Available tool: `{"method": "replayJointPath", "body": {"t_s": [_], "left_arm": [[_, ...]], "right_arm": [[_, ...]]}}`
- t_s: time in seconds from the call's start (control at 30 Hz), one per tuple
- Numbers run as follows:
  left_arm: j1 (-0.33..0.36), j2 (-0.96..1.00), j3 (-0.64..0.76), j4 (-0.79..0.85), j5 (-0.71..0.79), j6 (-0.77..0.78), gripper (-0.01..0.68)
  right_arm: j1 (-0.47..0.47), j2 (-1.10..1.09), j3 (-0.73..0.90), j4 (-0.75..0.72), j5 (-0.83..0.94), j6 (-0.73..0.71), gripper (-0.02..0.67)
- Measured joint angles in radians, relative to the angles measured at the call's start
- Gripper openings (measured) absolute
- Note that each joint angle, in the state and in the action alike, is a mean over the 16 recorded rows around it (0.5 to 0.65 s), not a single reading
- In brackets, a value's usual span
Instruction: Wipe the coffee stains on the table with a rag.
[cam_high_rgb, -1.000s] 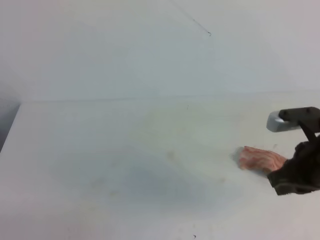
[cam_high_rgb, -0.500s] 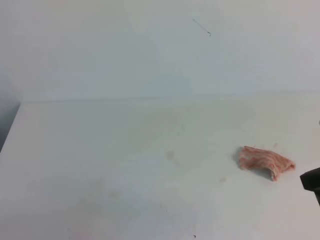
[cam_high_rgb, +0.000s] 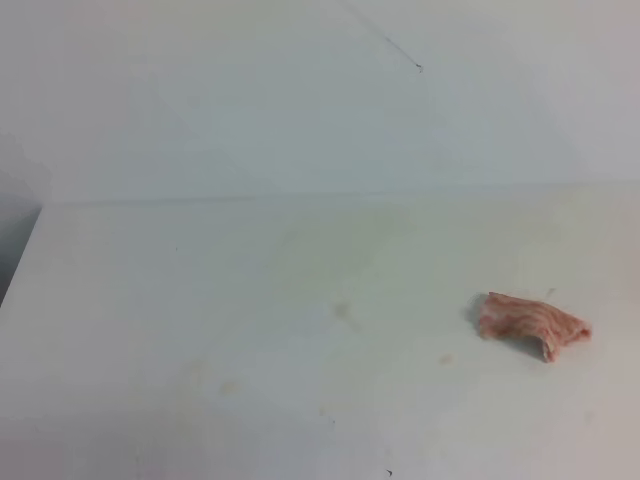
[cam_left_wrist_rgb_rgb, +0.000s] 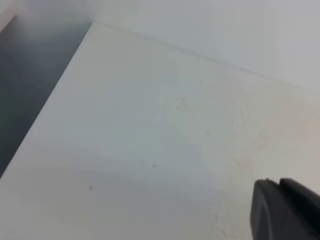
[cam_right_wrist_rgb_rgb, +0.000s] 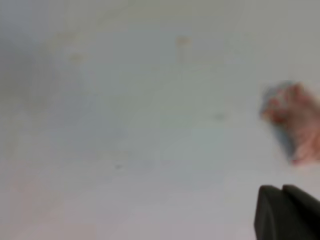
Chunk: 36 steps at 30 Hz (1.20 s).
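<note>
I see one table (cam_high_rgb: 150, 300); one rag (cam_high_rgb: 530, 325) lying loose near its right edge, long axis left-right, up-right of my right gripper (cam_right_wrist_rgb_rgb: 287, 212), the nearer arm, jaws pinched closed on nothing; one stain (cam_high_rgb: 341, 311) mid-table, left of rag; left gripper (cam_left_wrist_rgb_rgb: 285, 210): can't tell.

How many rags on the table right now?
1. A crumpled pink-and-white patterned cloth rag lies on the right side of the white flat table, apart from the faint tan stain near the middle. No second rag shows in any view.
</note>
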Motion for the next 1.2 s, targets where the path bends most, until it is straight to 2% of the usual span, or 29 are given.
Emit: {"method": "replayJointPath", "body": {"t_s": [0.2, 0.4, 0.53, 0.63, 0.73, 0.87, 1.2], "left_arm": [[0.0, 0.0, 0.0, -0.001, 0.0, 0.0, -0.001], [0.0, 0.0, -0.003, -0.001, 0.001, 0.0, -0.001], [0.0, 0.0, -0.003, -0.001, 0.001, 0.0, -0.001], [0.0, 0.0, -0.003, -0.001, 0.001, 0.0, -0.001], [0.0, 0.0, -0.003, -0.002, 0.001, 0.0, -0.001], [0.0, 0.0, -0.003, -0.002, 0.001, 0.0, -0.001], [0.0, 0.0, -0.003, -0.002, 0.001, 0.0, -0.001]], "right_arm": [[-0.011, -0.203, 0.093, -0.17, -0.183, -0.021, -0.003], [-0.051, -0.448, 0.31, -0.336, -0.485, 0.002, -0.003], [-0.083, -0.604, 0.491, -0.359, -0.667, 0.031, -0.003], [-0.109, -0.708, 0.608, -0.333, -0.742, 0.046, -0.003], [-0.141, -0.789, 0.692, -0.284, -0.748, 0.049, -0.003], [-0.193, -0.856, 0.755, -0.216, -0.672, 0.061, -0.003], [-0.34, -0.895, 0.775, -0.174, -0.433, 0.161, -0.003]]}}
